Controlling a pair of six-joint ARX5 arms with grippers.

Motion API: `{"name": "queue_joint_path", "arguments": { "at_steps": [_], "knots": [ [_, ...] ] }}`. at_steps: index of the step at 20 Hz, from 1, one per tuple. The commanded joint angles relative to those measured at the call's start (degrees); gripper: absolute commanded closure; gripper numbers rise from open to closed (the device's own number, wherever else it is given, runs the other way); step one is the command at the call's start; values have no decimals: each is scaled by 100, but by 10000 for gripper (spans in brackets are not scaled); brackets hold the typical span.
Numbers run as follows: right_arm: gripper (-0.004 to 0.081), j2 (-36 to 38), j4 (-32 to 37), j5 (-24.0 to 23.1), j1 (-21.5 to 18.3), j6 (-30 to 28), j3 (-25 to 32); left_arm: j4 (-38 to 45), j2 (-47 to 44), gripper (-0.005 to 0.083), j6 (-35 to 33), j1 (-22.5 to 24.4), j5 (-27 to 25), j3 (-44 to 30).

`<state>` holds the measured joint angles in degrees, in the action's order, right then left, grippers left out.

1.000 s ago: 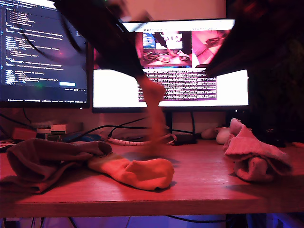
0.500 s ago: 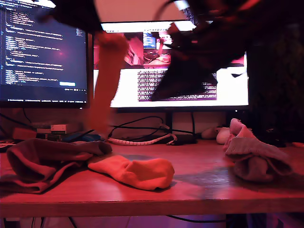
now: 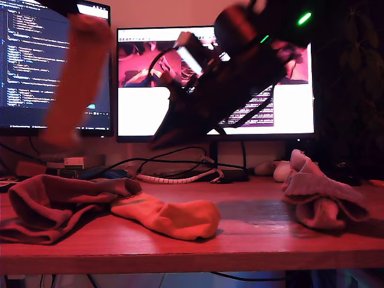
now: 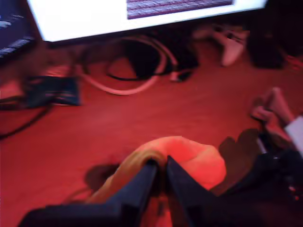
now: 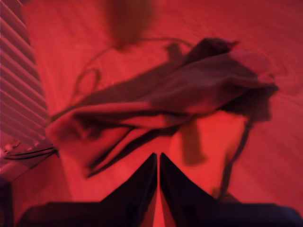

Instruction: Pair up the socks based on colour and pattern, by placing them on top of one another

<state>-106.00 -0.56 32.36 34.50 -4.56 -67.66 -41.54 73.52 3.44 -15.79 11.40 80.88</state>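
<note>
The hanging orange sock is a long, limp tube, blurred, dangling at a slant in front of the monitor at the exterior view's far left, well above the desk. My first tool is clamped on it: in the first wrist view the jaws stand almost together with orange fabric bunched between and just beyond them.

A second orange sock lies flat on the near desk, its toe rounded and pointing to the exterior view's right. Its cuff end touches a crumpled maroon sock heap on its left; I cannot tell how many socks are in that heap. A pale pink sock bundle, fuzzy and folded, sits well apart at the exterior view's right, with a white controller just behind it.

My second tool has its jaws together with nothing between them. It hangs above the desk, pointing down at the maroon sock heap, and the hanging orange sock shows as a blur beyond.
</note>
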Motion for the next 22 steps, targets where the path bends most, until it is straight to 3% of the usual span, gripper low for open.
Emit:
{"name": "queue_joint_path", "arguments": {
  "at_steps": [1, 6, 10, 16, 19, 22],
  "knots": [
    [780, -289, 7, 37, 109, -13, -157, 24, -155, 793, -55, 57, -15, -17],
    [780, -861, -94, -57, 138, -20, -387, -109, -181, 793, -153, 107, -17, -17],
    [780, -962, -452, -463, 146, -46, -393, -70, -186, 793, -157, 107, -15, -17],
    [780, -1226, -800, -621, 173, -35, -393, -55, -186, 793, -166, 107, -13, -17],
    [780, -1226, -850, -1095, 186, 11, -393, -66, -186, 793, -199, 105, -11, -17],
    [780, -1226, -984, -1982, 184, 391, -393, -92, -186, 793, -201, 105, -11, -17]
  ]
}}
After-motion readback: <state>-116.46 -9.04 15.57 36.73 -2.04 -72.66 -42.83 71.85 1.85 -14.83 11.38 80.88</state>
